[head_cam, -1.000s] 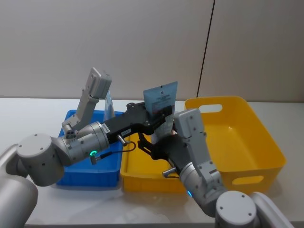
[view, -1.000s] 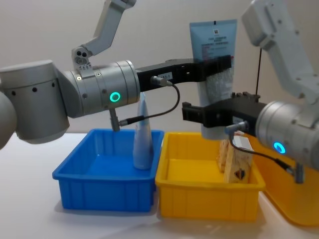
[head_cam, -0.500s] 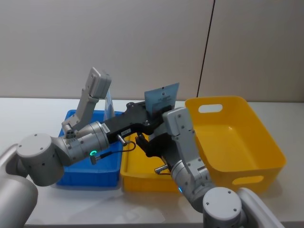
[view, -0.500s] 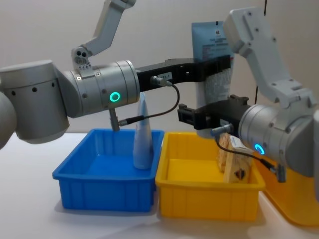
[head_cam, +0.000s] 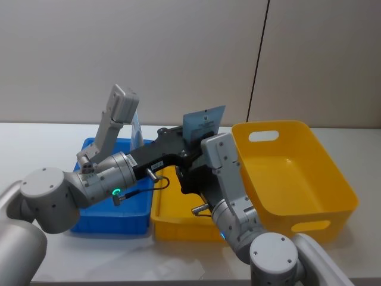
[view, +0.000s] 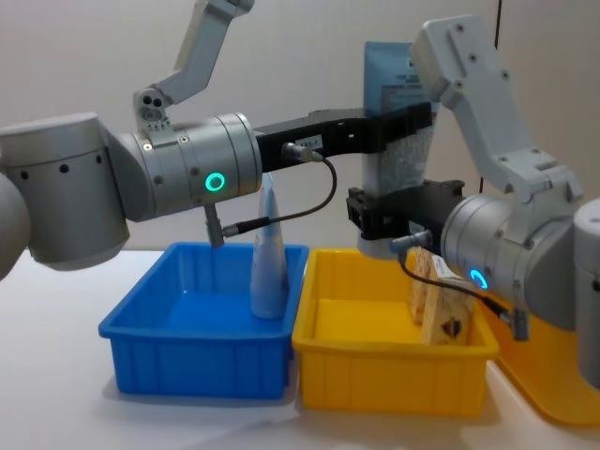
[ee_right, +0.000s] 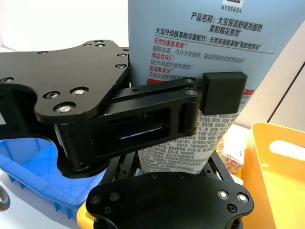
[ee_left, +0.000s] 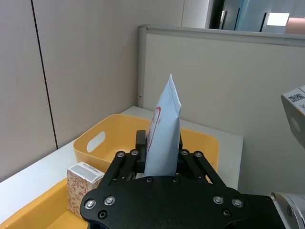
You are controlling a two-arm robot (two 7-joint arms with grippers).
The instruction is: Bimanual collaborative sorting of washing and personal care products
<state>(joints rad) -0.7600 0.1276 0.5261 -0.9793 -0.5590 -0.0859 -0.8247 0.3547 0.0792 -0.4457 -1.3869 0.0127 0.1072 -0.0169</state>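
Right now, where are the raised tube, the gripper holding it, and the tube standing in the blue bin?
Raised tube [view: 384, 82]: chest view, printed upper part.
Left gripper [view: 412, 124]: chest view, between its fingertips, clamped on that tube.
Standing tube [view: 269, 267]: chest view, lower body.

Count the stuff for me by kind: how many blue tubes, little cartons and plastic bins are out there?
Pale-blue tubes: 2, the held tube in the left gripper and the standing tube in the blue bin.
Cream cartons: 2 visible, a speckled carton and a dark-marked carton, in the small yellow bin.
Plastic bins: 3, 1 blue and 2 yellow, counting the large yellow bin.
Total: 7.
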